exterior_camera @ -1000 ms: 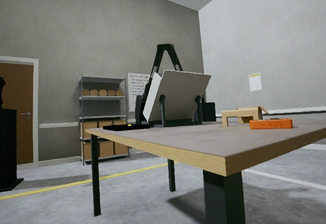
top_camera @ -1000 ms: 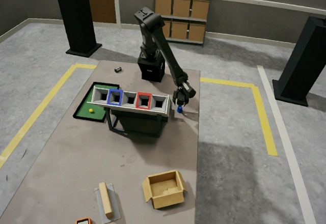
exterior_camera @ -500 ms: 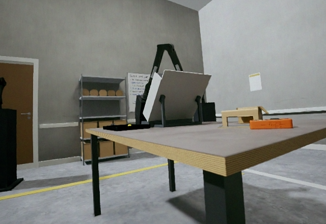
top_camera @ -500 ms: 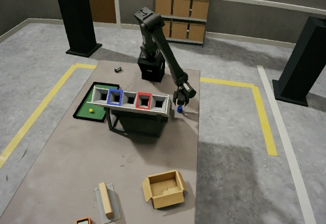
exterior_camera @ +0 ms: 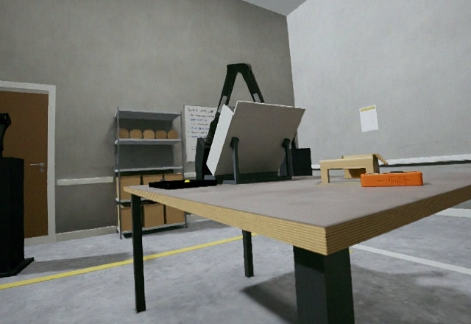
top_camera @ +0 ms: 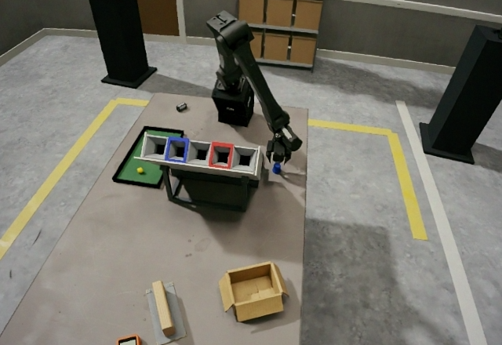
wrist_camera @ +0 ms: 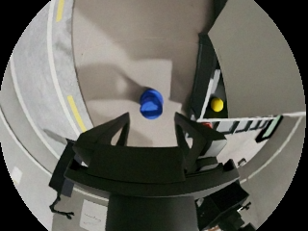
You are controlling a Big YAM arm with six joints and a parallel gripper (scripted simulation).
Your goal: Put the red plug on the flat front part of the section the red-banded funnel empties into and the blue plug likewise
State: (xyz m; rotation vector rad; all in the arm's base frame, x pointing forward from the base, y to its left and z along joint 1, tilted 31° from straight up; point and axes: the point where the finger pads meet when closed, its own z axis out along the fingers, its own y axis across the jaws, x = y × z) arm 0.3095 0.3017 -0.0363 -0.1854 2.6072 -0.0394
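The blue plug (top_camera: 276, 168) (wrist_camera: 151, 104) stands upright on the table beside the right end of the funnel unit. My gripper (top_camera: 278, 161) (wrist_camera: 152, 115) is open above it, pointing down, with nothing between the fingers. Part of the red plug (wrist_camera: 207, 125) shows behind a finger in the wrist view, at the sections' front; its exact place is hidden. A yellow marble (wrist_camera: 217, 104) lies in an end section. The blue-banded funnel (top_camera: 178, 140) is second from left and the red-banded funnel (top_camera: 222, 144) fourth in the top view. Another yellow marble (top_camera: 140, 170) (exterior_camera: 187, 180) lies in the green-floored tray (top_camera: 137, 181).
The cover (exterior_camera: 262, 141) (wrist_camera: 265, 63) slopes over the pipes beside the gripper on its black stand (top_camera: 206, 205). An open cardboard box (top_camera: 259, 310), a wood-handled float (top_camera: 163, 309) and an orange device (exterior_camera: 391, 179) lie farther off. A small dark cylinder (top_camera: 181, 107) lies near the arm's base.
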